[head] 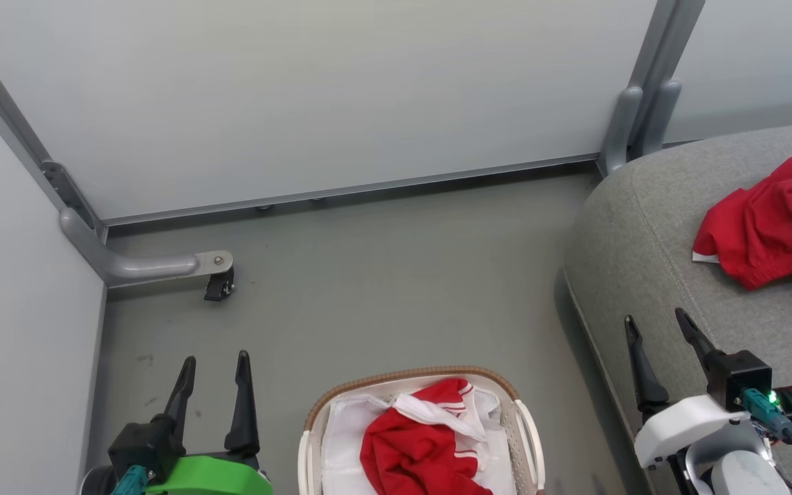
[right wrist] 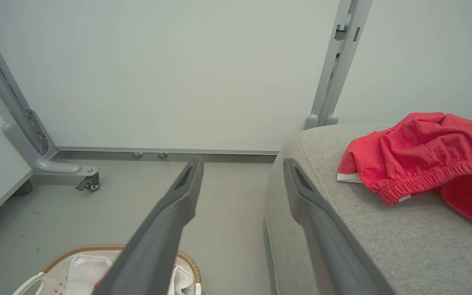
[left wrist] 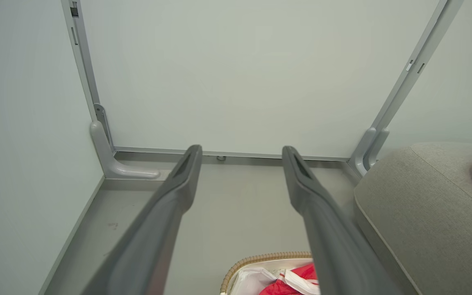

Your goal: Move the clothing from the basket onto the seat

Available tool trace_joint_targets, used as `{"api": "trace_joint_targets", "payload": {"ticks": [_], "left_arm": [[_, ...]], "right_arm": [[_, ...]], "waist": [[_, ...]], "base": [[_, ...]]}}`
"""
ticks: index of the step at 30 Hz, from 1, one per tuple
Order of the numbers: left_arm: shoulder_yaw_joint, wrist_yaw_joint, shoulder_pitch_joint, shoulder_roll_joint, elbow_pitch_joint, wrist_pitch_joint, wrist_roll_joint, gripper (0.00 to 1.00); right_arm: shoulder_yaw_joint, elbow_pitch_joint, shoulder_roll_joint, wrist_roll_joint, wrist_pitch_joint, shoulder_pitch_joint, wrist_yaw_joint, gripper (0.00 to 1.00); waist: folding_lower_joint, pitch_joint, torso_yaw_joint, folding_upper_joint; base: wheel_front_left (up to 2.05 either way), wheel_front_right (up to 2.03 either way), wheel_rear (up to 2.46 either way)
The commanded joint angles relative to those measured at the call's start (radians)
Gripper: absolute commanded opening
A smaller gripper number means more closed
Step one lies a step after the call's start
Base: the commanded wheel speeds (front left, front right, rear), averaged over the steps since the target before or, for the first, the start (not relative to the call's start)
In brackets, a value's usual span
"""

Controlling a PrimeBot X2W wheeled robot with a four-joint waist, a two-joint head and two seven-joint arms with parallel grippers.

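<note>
The white basket (head: 528,433) with a brown woven rim stands on the floor at the bottom centre, also seen as the basket (left wrist: 256,259) and the basket (right wrist: 76,248). In it lies a red garment with white stripes (head: 423,440), bunched on white cloth. A plain red garment (head: 771,223) lies crumpled on the grey seat (head: 650,247) at the right; the same garment (right wrist: 416,153) rests beyond my right fingers. My left gripper (head: 216,368) is open and empty, left of the basket. Over the seat's left side my right gripper (head: 657,323) is open and empty.
Pale partition panels close off the back and left. A grey metal foot with a caster (head: 219,283) sticks out over the floor at the left. Another metal post (head: 633,124) stands by the seat's back corner. Bare grey floor (head: 396,289) lies between basket and wall.
</note>
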State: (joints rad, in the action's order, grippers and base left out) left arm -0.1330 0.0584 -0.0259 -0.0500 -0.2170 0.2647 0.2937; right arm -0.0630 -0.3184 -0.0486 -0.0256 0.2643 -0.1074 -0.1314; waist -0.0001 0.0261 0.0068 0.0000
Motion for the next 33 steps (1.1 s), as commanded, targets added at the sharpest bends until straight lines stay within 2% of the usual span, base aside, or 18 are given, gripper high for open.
{"api": "trace_joint_targets", "payload": {"ticks": [1, 22, 28, 33], "left_arm": [[-0.001, 0.005, -0.003, -0.001, -0.002, -0.001, -0.010, 1.00], [-0.023, 0.018, 0.034, -0.001, 0.001, -0.001, -0.039, 1.00], [-0.087, 0.041, 0.111, -0.001, -0.028, -0.001, -0.100, 1.00], [-0.179, 0.057, 0.222, -0.002, -0.071, -0.001, -0.118, 1.00]], "right_arm": [[0.000, 0.003, -0.004, 0.000, 0.000, 0.010, 0.001, 1.00], [0.003, 0.043, -0.004, -0.003, 0.000, -0.023, 0.001, 1.00], [-0.012, 0.067, -0.003, 0.008, 0.000, -0.057, 0.001, 1.00], [-0.024, 0.093, -0.003, 0.014, 0.000, -0.102, 0.001, 1.00]], "waist": [[0.0001, 0.000, -0.001, 0.0000], [0.0001, 0.046, -0.032, 0.0000], [0.0001, 0.111, -0.048, 0.0000], [0.0001, 0.199, -0.075, 0.0000]], "base": [[0.00, 0.00, 0.00], [0.00, 0.00, 0.00], [0.00, 0.00, 0.00], [0.00, 0.00, 0.00]]}}
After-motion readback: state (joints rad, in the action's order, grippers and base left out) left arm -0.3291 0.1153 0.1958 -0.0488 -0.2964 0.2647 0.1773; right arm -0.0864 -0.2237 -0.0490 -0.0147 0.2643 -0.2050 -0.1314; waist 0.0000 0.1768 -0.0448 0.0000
